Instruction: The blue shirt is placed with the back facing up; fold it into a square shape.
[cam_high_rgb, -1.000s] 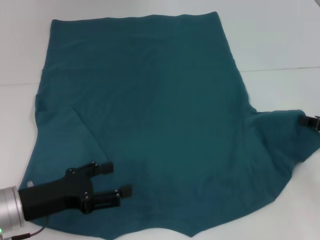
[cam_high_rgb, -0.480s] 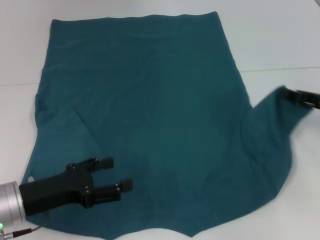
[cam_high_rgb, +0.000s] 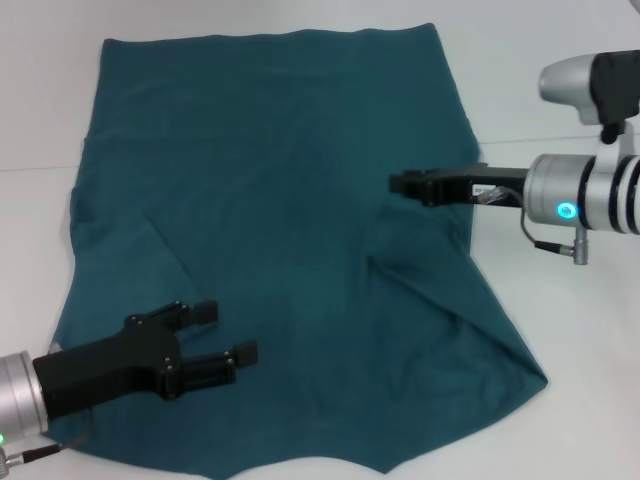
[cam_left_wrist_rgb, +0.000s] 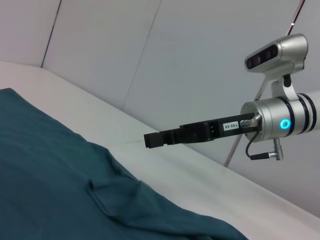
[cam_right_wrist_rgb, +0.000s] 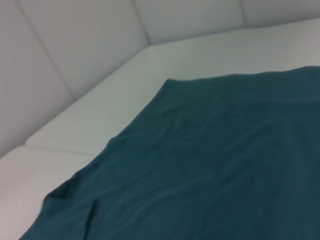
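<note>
Surface: a white table (cam_high_rgb: 560, 420) with pale panelled walls behind it, seen in both wrist views.

Blue shirt: the blue shirt (cam_high_rgb: 290, 200) lies spread flat over most of the table, its straight hem along the far edge and its curved near edge close to the robot. It is dark teal, plain and soft.

Fold on the right: the right sleeve is turned inward over the body of the shirt, so that side now runs as one slanting edge down to a point near the front right. Soft ridges and a shallow crease mark the folded layer just under the right gripper.

Fold on the left: a diagonal crease runs across the left part, where that sleeve also lies folded in on the body.

Print: none shows on the shirt.

Right gripper: the right gripper (cam_high_rgb: 396, 183) reaches in from the right and hangs above the turned-in sleeve, near the shirt's middle right. In the left wrist view the right gripper (cam_left_wrist_rgb: 148, 140) sits clear of the cloth with a gap below it. Its fingers look pressed together, and no fabric is seen between them.

Left gripper: the left gripper (cam_high_rgb: 230, 331) is low over the near left part of the shirt, pointing toward the centre. Its two black fingers are spread apart, with nothing between them.
</note>
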